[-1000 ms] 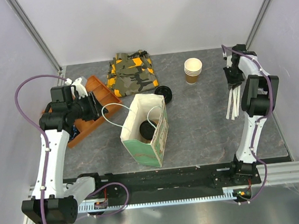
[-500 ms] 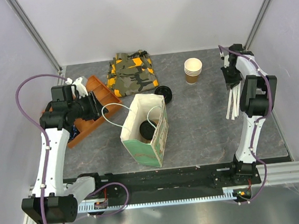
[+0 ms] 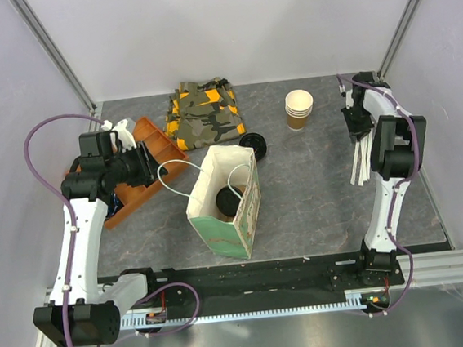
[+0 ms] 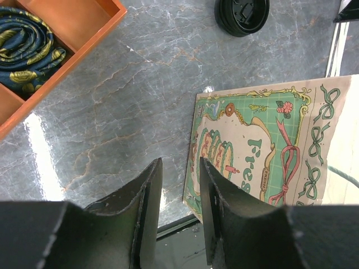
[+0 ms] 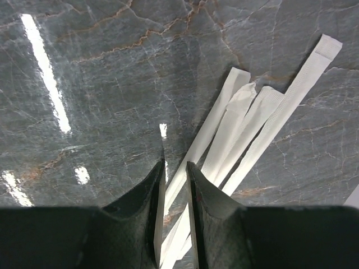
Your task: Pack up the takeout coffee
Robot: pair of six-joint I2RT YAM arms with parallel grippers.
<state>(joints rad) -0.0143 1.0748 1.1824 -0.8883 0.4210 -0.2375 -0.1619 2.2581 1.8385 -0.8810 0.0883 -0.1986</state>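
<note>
The takeout coffee shows only as a round black lid (image 3: 228,200) inside the open printed paper bag (image 3: 220,224), which stands upright at the table's middle; the cup's body is hidden by the bag. My left gripper (image 3: 150,165) hangs left of the bag over the orange tray's edge, jaws a little apart and empty. In the left wrist view the bag's printed side (image 4: 263,151) lies just right of my fingertips (image 4: 152,168). My right gripper (image 3: 356,119) is at the far right over the white wrapped straws (image 5: 247,129), jaws a narrow gap apart, nothing gripped.
A loose black lid (image 3: 253,144) lies behind the bag. A stack of lidless paper cups (image 3: 298,108) stands at the back. A camouflage cloth (image 3: 205,114) lies at back centre. The orange tray (image 3: 159,143) holds a rolled blue-and-yellow cloth (image 4: 28,47). Straws (image 3: 361,157) lie at right.
My right gripper has stayed nearly in place over the top ends of the straws. The left arm, bag and coffee have not moved.
</note>
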